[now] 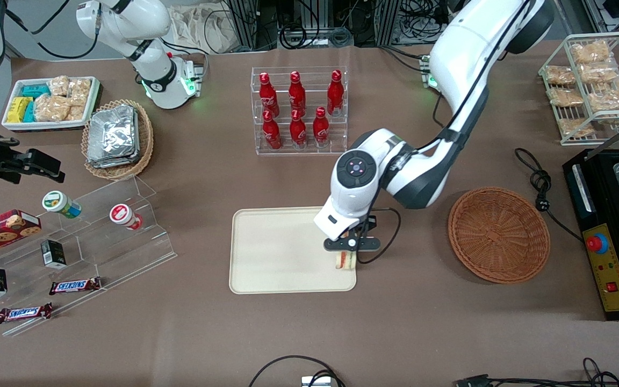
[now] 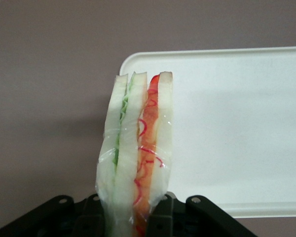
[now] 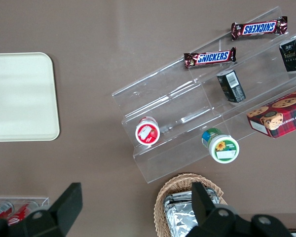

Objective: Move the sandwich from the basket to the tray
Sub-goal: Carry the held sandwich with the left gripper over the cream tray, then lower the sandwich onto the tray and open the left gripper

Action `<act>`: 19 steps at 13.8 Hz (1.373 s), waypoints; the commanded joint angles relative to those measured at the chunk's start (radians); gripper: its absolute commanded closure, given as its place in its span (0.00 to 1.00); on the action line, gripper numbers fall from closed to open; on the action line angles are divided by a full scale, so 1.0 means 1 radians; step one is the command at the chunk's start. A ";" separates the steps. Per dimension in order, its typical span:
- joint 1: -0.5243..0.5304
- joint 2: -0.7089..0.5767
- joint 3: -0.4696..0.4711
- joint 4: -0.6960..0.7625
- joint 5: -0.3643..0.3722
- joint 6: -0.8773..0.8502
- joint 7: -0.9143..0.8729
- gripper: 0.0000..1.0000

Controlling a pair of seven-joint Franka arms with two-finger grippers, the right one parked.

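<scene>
My left gripper (image 1: 350,248) is shut on the sandwich (image 1: 345,261), a wedge of pale bread with green and orange-red filling in clear wrap. It holds the wedge over the corner of the cream tray (image 1: 277,252) nearest the basket. In the left wrist view the sandwich (image 2: 138,148) stands between the black fingers (image 2: 160,217) above the tray's rim (image 2: 133,64); I cannot tell if it touches the tray. The reddish-brown wicker basket (image 1: 498,234) lies empty beside the tray, toward the working arm's end. The tray also shows in the right wrist view (image 3: 19,96).
A clear rack of red bottles (image 1: 300,110) stands farther from the front camera than the tray. A clear stepped stand (image 1: 94,236) with cups, boxes and Snickers bars, a tan basket of foil packets (image 1: 117,138) and a white snack tray (image 1: 51,102) lie toward the parked arm's end. A black machine (image 1: 610,231) and a wire rack (image 1: 591,86) lie by the basket.
</scene>
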 commanded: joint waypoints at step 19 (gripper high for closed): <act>-0.093 0.191 0.027 0.063 0.081 0.128 -0.084 0.72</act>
